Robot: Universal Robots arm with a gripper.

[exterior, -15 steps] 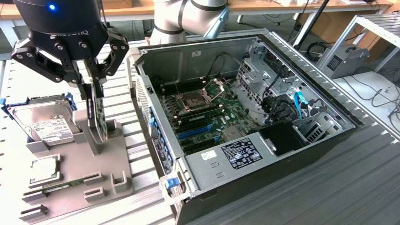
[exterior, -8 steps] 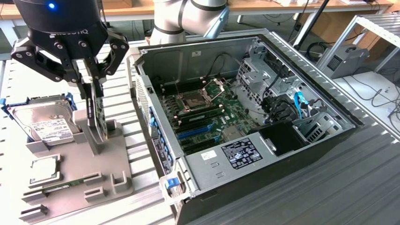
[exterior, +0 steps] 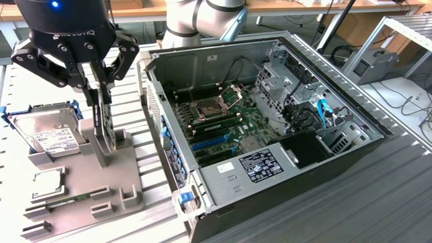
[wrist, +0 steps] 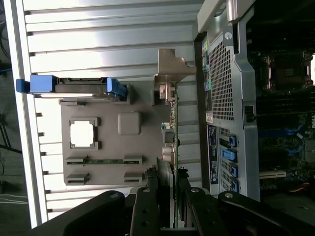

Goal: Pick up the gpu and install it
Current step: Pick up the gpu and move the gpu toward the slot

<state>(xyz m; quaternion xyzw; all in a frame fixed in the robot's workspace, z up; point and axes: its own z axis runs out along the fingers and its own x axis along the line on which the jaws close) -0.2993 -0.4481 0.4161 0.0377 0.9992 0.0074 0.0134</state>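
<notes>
Starting closest in: black Robotiq gripper (exterior: 98, 86) pointing straight down, jaws pinched onto the top edge of the gpu (exterior: 102, 121), a thin green circuit-board card with a black cooler block and a long silver end bracket (wrist: 173, 66). Standing upright on edge at the slotted post of the flat grey plastic holder block (exterior: 81, 202), not in the machine yet. Can't tell whether seated in that slot or just clear of it.

Guessing light and stiff but pretty fragile: bare board, tiny parts, contacts along the lower edge. Best held flat-to-flat across the board near the middle, like here, to avoid twisting; bracket end probably a touch heavier.

Just beside it on the same holder: silver boxy hard drive with white label (exterior: 50, 134) and a narrow green memory stick (exterior: 71, 198).

Further toward the exterior view's right, on the ribbed metal tabletop (exterior: 385, 202): open black desktop PC case (exterior: 223, 202) with green motherboard (exterior: 253, 121) and blue expansion slots (exterior: 212, 143), nothing plugged in.
</notes>
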